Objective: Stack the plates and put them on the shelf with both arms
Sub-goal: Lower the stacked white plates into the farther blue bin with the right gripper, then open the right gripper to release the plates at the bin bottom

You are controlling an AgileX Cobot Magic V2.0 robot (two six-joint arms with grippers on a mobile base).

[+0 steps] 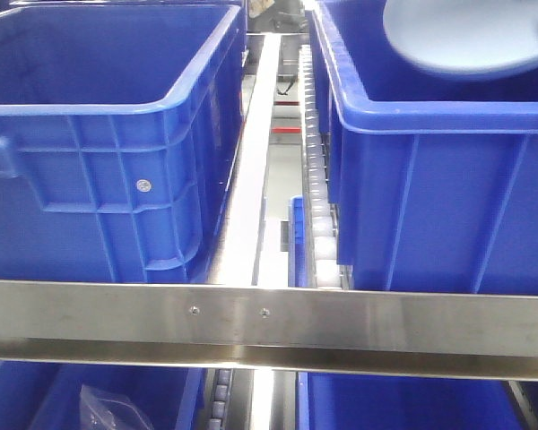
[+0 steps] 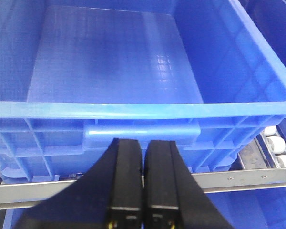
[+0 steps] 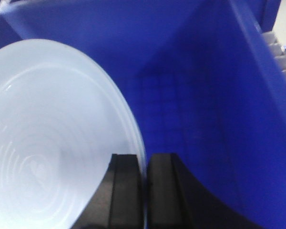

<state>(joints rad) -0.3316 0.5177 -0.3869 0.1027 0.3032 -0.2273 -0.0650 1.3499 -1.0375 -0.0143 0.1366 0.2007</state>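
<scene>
item: plate held on edge over the right crate — carrying notes

right gripper [image 3: 144, 191]: fingers drawn close together with the rim of a pale plate [image 3: 52, 138] pinched between them. the plate stands tilted, its face turned to the left of the wrist view, and it hangs inside the right blue crate [image 3: 219, 95]. in the front view the same plate [image 1: 471, 36] shows above that crate's [image 1: 430, 179] rim, slightly blurred. whether one plate or two sit in the grip, you cannot tell; only one face is visible.

left gripper [image 2: 144, 191]: fingers closed to a thin slit, nothing between them. it hangs just outside the near wall of the left blue crate [image 2: 133, 114], whose floor is bare.

also present: a steel shelf rail [image 1: 269, 322] across the front, a roller conveyor strip [image 1: 318, 179] between the crates, lower bins beneath.

handling judgement: the step looks like lifting the plate out of the crate. a rim pinch on a glossy plate is a weak hold, so you do well to move slowly and keep the plate from swinging. clear the crate's near wall and rim before travelling sideways; a knock there could twist the plate out of the fingers. bring your left gripper in to support the far rim before any long carry.
</scene>
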